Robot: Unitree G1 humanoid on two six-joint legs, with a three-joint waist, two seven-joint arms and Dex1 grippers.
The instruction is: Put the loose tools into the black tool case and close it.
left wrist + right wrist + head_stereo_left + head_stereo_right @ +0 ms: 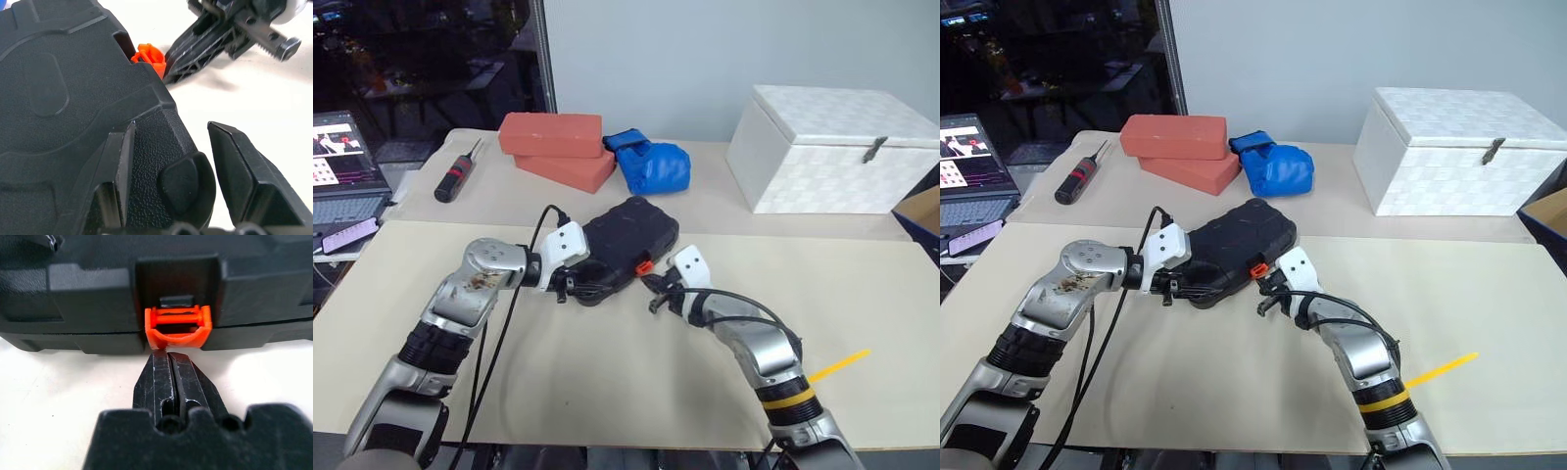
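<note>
The right gripper [168,363] has its jaws pressed together, their tips touching the lower edge of the orange latch [178,326] on the front of the black tool case [625,245]. The left gripper [171,171] has its jaws partly spread astride a corner of the case, one finger on the lid. The case lies flat on the cream worktop [607,382]. Behind it are two red bricks [558,147], a blue glove [654,164], a white box [832,147] and a black screwdriver with a red band [456,173].
</note>
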